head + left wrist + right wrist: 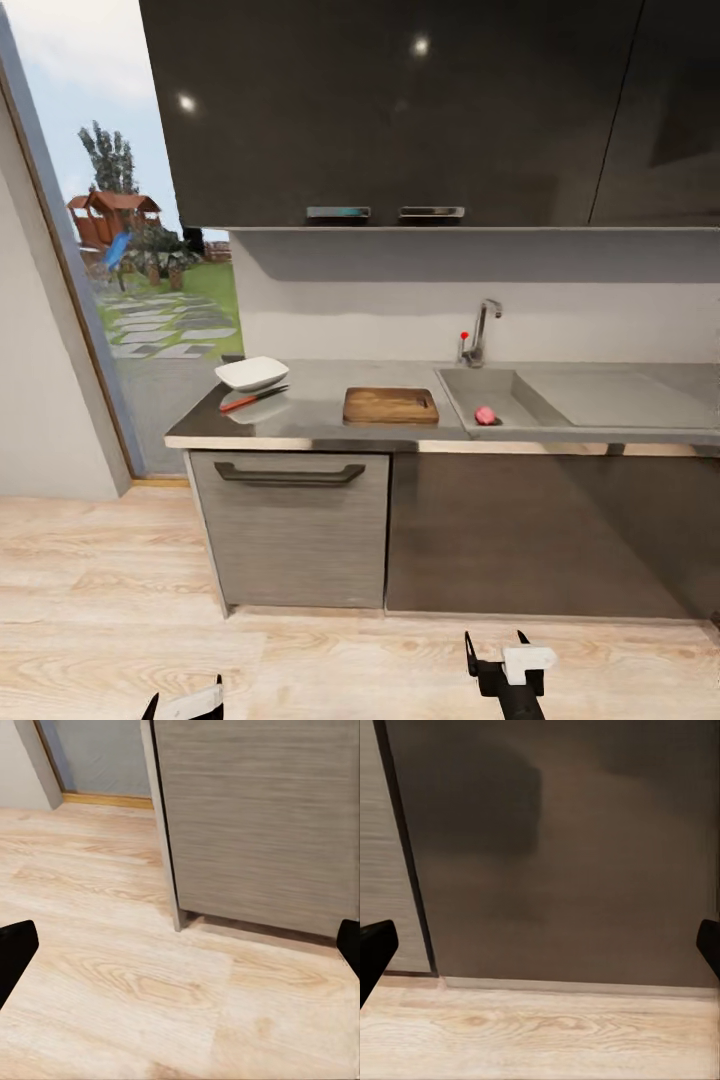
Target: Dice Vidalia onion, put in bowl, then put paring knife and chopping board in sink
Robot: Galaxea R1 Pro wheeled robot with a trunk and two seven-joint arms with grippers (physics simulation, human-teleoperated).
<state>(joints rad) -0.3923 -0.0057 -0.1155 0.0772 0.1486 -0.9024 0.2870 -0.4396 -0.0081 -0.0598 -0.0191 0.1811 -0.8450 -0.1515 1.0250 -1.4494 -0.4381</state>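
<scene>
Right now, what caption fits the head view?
Onion in sink, board, knife and bowl on countertop.

Vidalia onion (485,415): small pinkish-red ball, whole, resting in the sink (520,405) basin near its front wall. Chopping board (390,405): brown, flat on the countertop (320,425), just left of the sink. Paring knife (252,399): red-handled, lying flat beside the white bowl (251,373), at the countertop's left end.

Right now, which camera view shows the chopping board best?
The head view: the chopping board lies flat on the countertop, between the paring knife and the sink. The left wrist view looks at wooden floor and a grey cabinet front; the right wrist view at a dark cabinet door, not the board.
</scene>
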